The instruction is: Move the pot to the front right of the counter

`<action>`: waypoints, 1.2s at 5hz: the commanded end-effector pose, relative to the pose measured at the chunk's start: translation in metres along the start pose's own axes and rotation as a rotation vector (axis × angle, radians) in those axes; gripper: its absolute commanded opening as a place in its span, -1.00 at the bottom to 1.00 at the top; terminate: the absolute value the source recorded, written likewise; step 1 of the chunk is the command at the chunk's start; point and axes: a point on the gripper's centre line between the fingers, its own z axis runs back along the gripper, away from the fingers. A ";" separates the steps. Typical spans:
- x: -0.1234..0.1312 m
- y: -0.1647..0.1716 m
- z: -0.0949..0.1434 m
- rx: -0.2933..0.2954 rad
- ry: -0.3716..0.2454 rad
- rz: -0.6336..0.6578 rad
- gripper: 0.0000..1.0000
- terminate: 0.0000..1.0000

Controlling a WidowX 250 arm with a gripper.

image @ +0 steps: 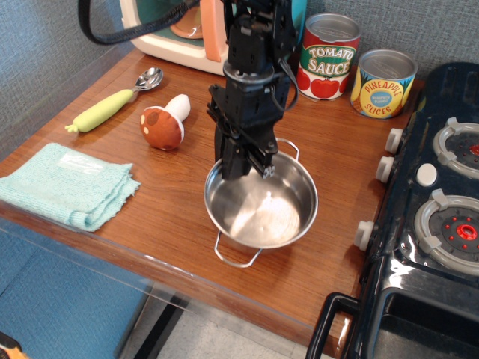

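The shiny steel pot (262,213) with two wire loop handles is over the brown wood-grain counter (172,217), near its front edge and a little left of the stove. My black gripper (243,166) comes down from above and is shut on the pot's far-left rim. The near handle points toward the front edge. Whether the pot rests on the counter or hangs just above it I cannot tell.
A black toy stove (434,217) stands right of the pot. Tomato sauce can (329,56) and pineapple can (383,82) are at the back right. A toy mushroom (166,122), a spoon (116,101) and a light blue cloth (67,185) lie to the left. A toy oven (179,30) is at the back.
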 end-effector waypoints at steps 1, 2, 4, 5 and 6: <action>0.008 -0.007 -0.008 -0.006 0.006 -0.030 -1.00 -1.00; 0.010 -0.006 -0.014 -0.011 0.018 -0.027 -1.00 -1.00; 0.007 -0.006 0.007 0.073 -0.008 -0.012 1.00 -1.00; 0.001 -0.009 0.028 0.113 -0.044 0.015 1.00 -1.00; -0.005 -0.010 0.040 0.110 -0.089 0.057 1.00 -1.00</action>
